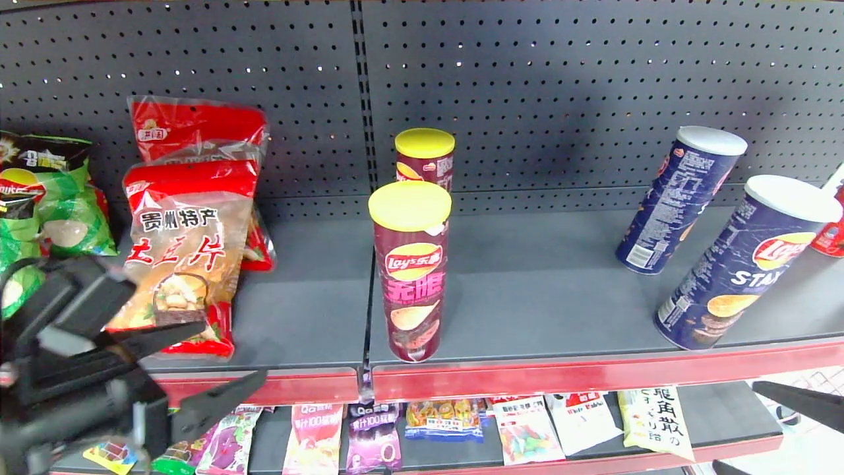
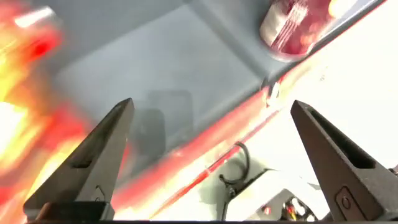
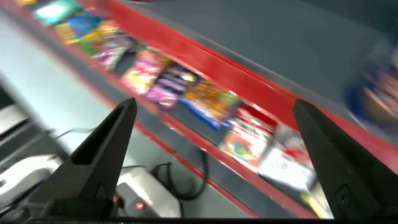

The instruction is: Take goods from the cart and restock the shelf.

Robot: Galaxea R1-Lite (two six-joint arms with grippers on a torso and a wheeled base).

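The grey shelf [image 1: 527, 297] with a red front lip carries two maroon chip cans with yellow lids [image 1: 410, 270], one behind the other. Two blue cans with white lids [image 1: 745, 264] stand at the right, and red snack bags [image 1: 188, 244] lean at the left. My left gripper [image 1: 198, 369] hangs open and empty just before the shelf lip, below the red bags. Its wrist view has the left gripper [image 2: 212, 104] over the lip, with the front maroon can [image 2: 292, 28] off to one side. My right gripper [image 1: 765, 432] is open and empty, low at the right by the lower shelf.
Green chip bags [image 1: 39, 204] sit at the far left. Bare shelf lies between the maroon and blue cans. The lower shelf [image 1: 725, 409] holds a row of small packets [image 3: 205, 102], seen beyond the right gripper [image 3: 214, 104]. A red can [image 1: 832, 234] stands at the right edge.
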